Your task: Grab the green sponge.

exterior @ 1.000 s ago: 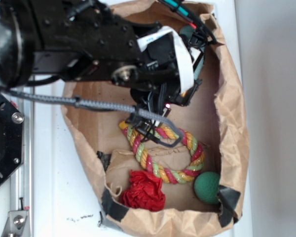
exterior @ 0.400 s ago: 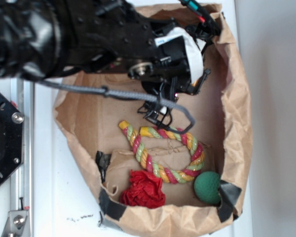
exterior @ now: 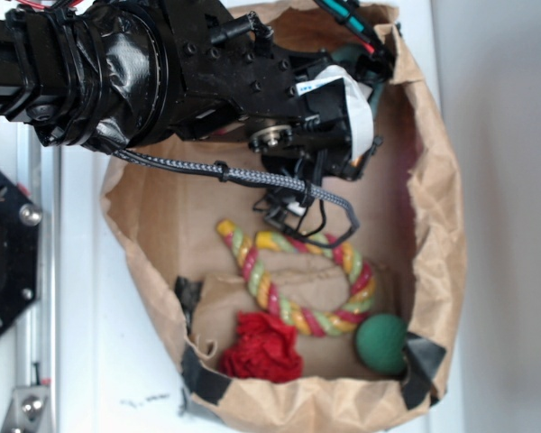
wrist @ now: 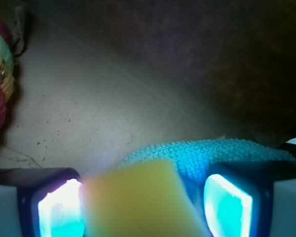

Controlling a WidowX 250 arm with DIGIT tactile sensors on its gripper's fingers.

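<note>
Here the gripper [wrist: 143, 207] hangs with jaws closed on a yellow block inside the paper bag [exterior: 428, 207]. The green sponge [wrist: 207, 153] lies at 4 o'clock, partly under the yellow block [wrist: 138, 202] between the pads. Best let go of the block and shift toward the sponge before closing.

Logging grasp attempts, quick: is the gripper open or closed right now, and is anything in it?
Gripper: closed, fingers apart; yellow foam block and green sponge lie between them, the block clamped.
</note>
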